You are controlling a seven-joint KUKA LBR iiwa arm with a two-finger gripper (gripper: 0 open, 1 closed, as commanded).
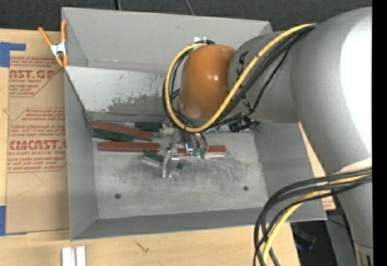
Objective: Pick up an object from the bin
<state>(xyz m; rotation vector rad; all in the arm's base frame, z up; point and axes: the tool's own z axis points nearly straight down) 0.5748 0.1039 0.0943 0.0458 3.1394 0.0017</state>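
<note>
My gripper reaches down in the middle of the bin floor, just below the arm's orange cover. Its metal tip sits at the right end of a long red-brown bar lying flat and pointing left. A small dark green piece lies right beside the tip on its left. A shorter red-brown bar sticks out to the right of the gripper. Whether anything is gripped is hidden by the gripper body.
Two more bars, red-brown with dark green parts, lie side by side against the back slope at the left. The arm and its cables cover the back right part of the bin. Bare floor lies toward the front wall.
</note>
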